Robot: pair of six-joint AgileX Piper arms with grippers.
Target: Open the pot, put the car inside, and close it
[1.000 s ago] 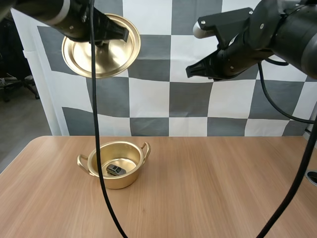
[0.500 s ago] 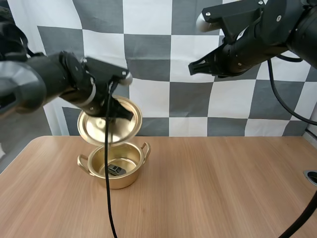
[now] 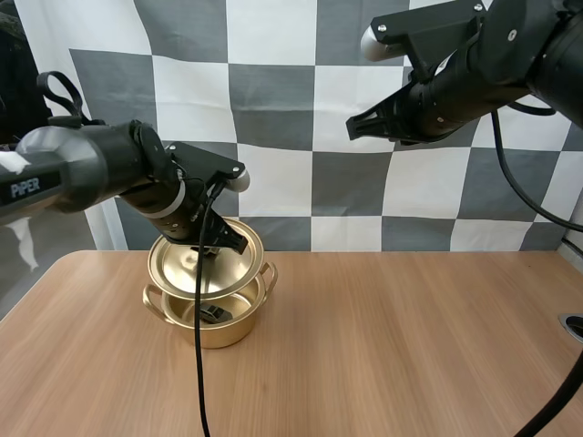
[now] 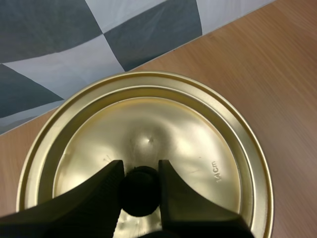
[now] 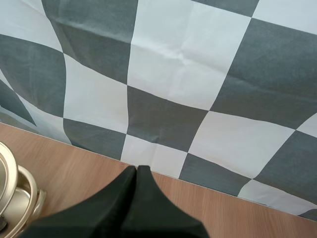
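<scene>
A gold pot (image 3: 219,328) with two side handles stands on the wooden table at the left. A small dark toy car (image 3: 215,313) lies inside it. My left gripper (image 3: 215,246) is shut on the black knob (image 4: 140,190) of the gold lid (image 3: 206,264), which hangs tilted just above the pot's rim and covers most of the opening. In the left wrist view the lid (image 4: 143,153) spreads under my fingers (image 4: 106,184). My right gripper (image 3: 352,128) hangs high over the table's middle, its fingers together as one dark wedge (image 5: 134,193), holding nothing.
The pot's handle and rim (image 5: 20,198) show beside the right fingers in the right wrist view. Bare wooden table (image 3: 410,346) stretches to the right of the pot. A round dark hole (image 3: 574,325) sits at the table's right edge.
My left arm has come down from high up with the lid, which now hovers just over the pot. The right arm has barely moved.
</scene>
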